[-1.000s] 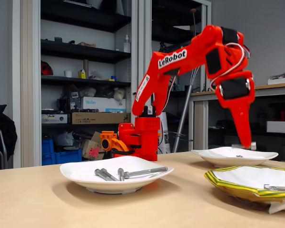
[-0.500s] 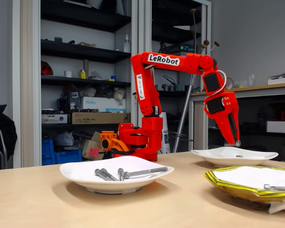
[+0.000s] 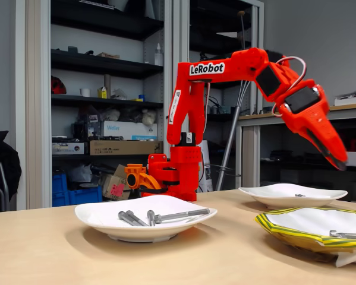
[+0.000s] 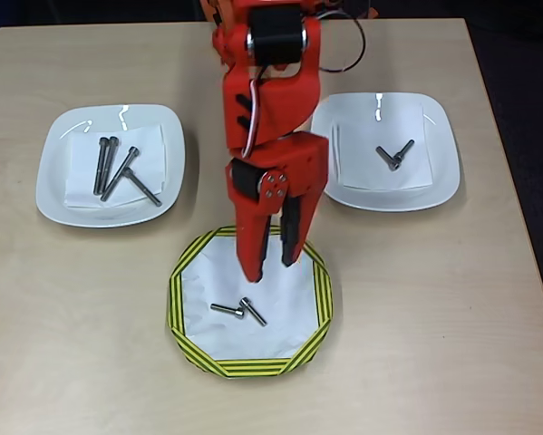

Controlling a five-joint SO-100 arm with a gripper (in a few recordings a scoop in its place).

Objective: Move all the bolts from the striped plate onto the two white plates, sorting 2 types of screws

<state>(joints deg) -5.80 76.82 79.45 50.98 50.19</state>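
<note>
The striped plate [image 4: 176, 299] lies at the table's front centre and holds two short bolts [image 4: 239, 311] lying close together; one bolt [image 3: 347, 235] shows on the striped plate [image 3: 284, 228] in the fixed view. The left white plate [image 4: 49, 172] carries several long bolts [image 4: 117, 168], also seen as long bolts [image 3: 166, 216] on that plate [image 3: 94, 217]. The right white plate [image 4: 443, 172] holds two short bolts [image 4: 393, 156], a small grey speck [image 3: 299, 195] on the far plate [image 3: 320, 196]. My gripper [image 4: 271, 265] hangs open and empty above the striped plate, just behind its bolts, angled downward [image 3: 335, 155].
The red arm's base [image 3: 175, 175] stands at the back of the table between the two white plates. Bare wooden tabletop [image 4: 416, 317] lies around the plates. Shelves and a desk stand behind the table.
The arm left the far white plate, pulled back, then swung forward. The gripper now tilts out over the striped plate. The bolt it held now lies on the far white plate.
</note>
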